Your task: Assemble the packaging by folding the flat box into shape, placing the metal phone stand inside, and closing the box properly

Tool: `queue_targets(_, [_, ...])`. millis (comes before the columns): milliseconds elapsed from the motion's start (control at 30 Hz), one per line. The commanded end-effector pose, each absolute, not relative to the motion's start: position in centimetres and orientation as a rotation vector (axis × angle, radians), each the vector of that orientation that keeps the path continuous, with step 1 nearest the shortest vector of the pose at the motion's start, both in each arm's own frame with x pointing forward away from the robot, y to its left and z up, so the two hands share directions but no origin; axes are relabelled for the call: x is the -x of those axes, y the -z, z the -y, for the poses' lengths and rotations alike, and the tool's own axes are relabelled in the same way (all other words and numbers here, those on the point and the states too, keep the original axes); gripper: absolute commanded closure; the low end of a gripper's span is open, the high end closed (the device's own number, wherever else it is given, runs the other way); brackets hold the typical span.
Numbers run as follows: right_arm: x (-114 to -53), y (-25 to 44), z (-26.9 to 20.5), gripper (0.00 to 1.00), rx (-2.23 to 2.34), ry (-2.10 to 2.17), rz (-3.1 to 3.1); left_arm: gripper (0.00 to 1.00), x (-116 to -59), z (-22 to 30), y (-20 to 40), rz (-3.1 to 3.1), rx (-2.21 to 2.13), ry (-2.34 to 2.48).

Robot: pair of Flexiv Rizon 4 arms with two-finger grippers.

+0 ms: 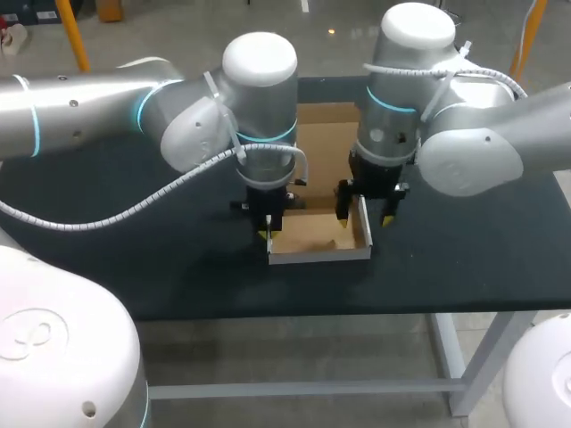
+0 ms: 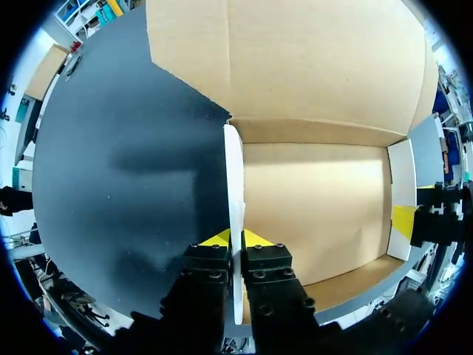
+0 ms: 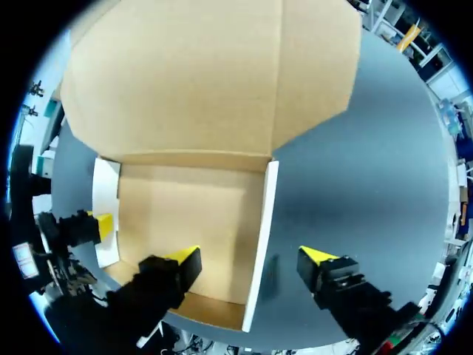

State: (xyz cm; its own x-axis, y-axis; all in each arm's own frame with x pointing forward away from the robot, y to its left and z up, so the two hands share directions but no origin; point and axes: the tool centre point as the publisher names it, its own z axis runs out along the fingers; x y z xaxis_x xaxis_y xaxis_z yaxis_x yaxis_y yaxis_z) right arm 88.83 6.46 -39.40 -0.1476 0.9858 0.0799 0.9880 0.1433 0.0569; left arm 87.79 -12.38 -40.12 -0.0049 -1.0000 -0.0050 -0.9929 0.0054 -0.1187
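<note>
I'm clamping my left pincer (image 2: 235,238) on the light, flimsy box (image 2: 310,207) at its left wall (image 2: 233,170); my right pincer (image 3: 255,259) is hanging apart astride the right wall (image 3: 263,214).

The table (image 1: 107,267) has a matt black top that runs from the far left to the far right. It carries a soft pale sheen in places, and on the left side a darker band of shadow lies across it. Under the near edge a light grey metal frame shows, with a square leg (image 1: 449,357) at the near right and a long crossbar (image 1: 294,390) running leftward from it low down. Whether that frame is painted or bare metal is hard to tell from above.
</note>
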Motion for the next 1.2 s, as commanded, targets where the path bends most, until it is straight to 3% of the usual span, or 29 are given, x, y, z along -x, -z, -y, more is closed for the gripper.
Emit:
queue_targets(33, [-87.6,38.1,-4.9,0.00,1.959,0.277,2.404,1.00,-87.3,12.6,40.1,-2.154,2.143,0.124])
queue_targets(433, [-86.5,35.4,-2.7,0.00,1.550,0.518,2.600,1.00,-87.1,12.5,40.3,-2.153,2.134,0.111])
queue_targets(933, [-86.5,35.4,-2.7,0.00,1.550,0.518,2.600,1.00,-86.8,12.2,40.4,-2.144,2.155,0.124])
queue_targets(1200, [-84.2,33.3,-0.5,0.00,0.874,0.763,2.856,1.00,-86.5,12.0,40.2,-2.151,2.125,0.109])
